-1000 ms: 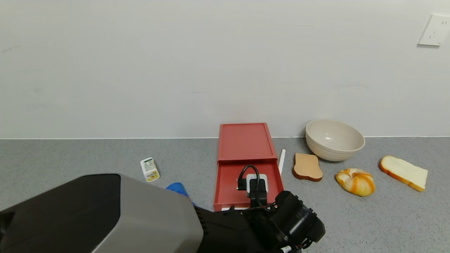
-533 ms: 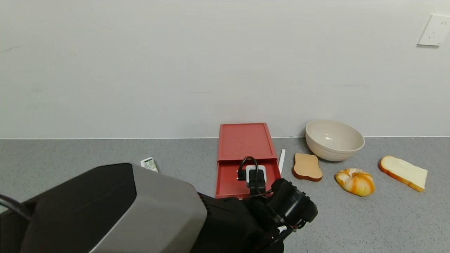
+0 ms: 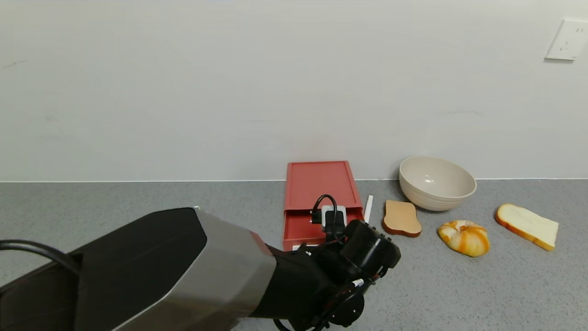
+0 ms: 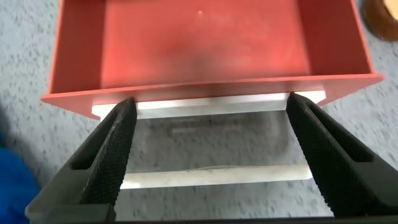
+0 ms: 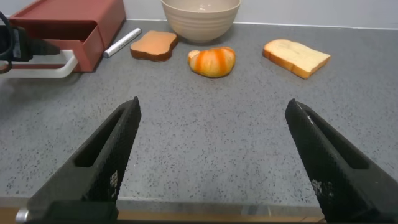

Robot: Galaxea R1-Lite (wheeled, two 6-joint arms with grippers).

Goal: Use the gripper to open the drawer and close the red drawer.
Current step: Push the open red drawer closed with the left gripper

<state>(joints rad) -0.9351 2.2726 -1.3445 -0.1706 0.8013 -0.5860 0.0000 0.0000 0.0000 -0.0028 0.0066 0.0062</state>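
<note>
The red drawer [image 3: 320, 184] stands against the wall with its tray [image 3: 298, 227] partly slid out. In the left wrist view my left gripper [image 4: 211, 104] is open, its fingers [image 4: 115, 143] on either side of the white loop handle [image 4: 214, 176], with the tips against the tray's front wall [image 4: 211, 90]. The tray is empty. My left arm [image 3: 330, 225] covers the handle in the head view. My right gripper [image 5: 212, 106] is open and empty over bare counter, well to the right of the drawer [image 5: 68, 25].
Right of the drawer lie a white pen [image 3: 368, 207], a brown toast slice [image 3: 402, 217], a cream bowl [image 3: 436, 181], a croissant [image 3: 464, 236] and a white bread slice [image 3: 527, 225]. Something blue [image 4: 6, 177] lies to the left of the tray.
My left gripper has moved toward the wall with the tray's front, and the tray has slid farther into the box. Less of the tray shows now.
</note>
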